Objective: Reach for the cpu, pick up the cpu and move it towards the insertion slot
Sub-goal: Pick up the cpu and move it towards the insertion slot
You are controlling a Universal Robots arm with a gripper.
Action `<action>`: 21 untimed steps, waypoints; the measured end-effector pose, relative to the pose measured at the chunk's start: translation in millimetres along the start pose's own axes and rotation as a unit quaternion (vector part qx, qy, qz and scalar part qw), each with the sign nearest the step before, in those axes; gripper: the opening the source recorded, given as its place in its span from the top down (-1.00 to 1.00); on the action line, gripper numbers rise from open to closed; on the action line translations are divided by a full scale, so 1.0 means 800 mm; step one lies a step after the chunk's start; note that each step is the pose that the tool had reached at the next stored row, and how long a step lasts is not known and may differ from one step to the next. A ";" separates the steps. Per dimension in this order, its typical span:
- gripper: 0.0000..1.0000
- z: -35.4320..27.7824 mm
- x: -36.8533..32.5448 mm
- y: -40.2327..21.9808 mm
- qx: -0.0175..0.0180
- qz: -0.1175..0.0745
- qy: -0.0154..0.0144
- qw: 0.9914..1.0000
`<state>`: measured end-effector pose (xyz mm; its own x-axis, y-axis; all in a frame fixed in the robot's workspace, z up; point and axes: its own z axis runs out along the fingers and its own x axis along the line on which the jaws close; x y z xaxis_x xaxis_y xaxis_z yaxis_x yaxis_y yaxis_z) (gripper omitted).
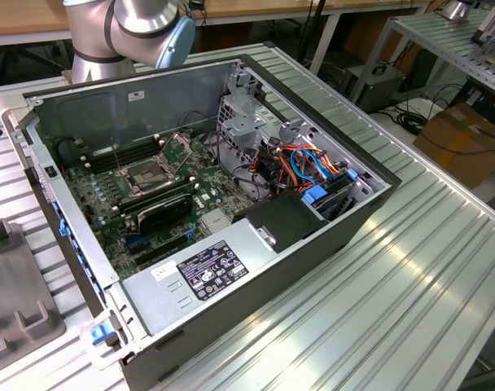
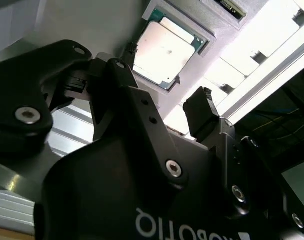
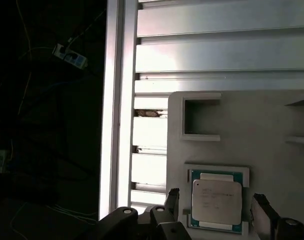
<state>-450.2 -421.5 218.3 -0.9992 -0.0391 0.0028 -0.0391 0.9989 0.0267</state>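
**Count, exterior view, from the exterior view's left.** I see one grey moulded fixture [image 1: 19,318] on the ribbed aluminium table [image 1: 410,269]. One robot arm [image 1: 142,24] stands behind one open computer case [image 1: 150,90]. One cardboard box [image 1: 459,134] sits off the table at the far right.

**Inside the case.** I count one insertion slot [image 1: 148,175], a silver frame around a dark centre, with its hinged bracket [image 1: 179,147] standing raised. One black ribbed card [image 1: 162,210] lies just beside it. Further right are one grey power supply [image 1: 190,281] and one bundle of blue and orange cables [image 1: 313,163]. The case walls ring the slot on every side (its top is uncovered).

**Task item.** In both wrist views I see one cpu [image 3: 217,201] [image 2: 164,52]. It lies flat, metal face toward the cameras, in a square pocket of a light grey holder [image 3: 272,130]. A second square recess [image 3: 199,117] sits near it in the same holder, and the holder rests on ribbed aluminium.

**Tool state.** The gripper [image 3: 215,205] [image 2: 165,75] is released. Its two fingers [image 3: 173,197] [image 2: 204,107] are spread, one on each side of the cpu. I cannot tell whether either touches the pocket rim.

**Labels.** The power supply bears one dark label [image 1: 212,269] with white print. The case wall carries one white sticker [image 1: 136,95]. The cpu face carries lines of small print. I cannot make out any of this text.
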 end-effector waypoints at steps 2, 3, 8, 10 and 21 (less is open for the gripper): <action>-0.33 0.0070 0.0000 0.0000 0.011 0.000 0.000 1.000; -0.33 0.0107 -0.0004 -0.0002 0.016 0.000 0.001 1.000; -0.33 0.0250 -0.0030 0.0011 0.029 0.001 0.001 1.000; -0.33 0.0258 -0.0029 0.0014 0.030 0.001 0.001 1.000; -0.33 0.0330 -0.0034 0.0011 0.017 -0.007 0.000 1.000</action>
<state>-447.7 -419.8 192.0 -0.9986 -0.0530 0.0035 -0.0530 0.9986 -0.0077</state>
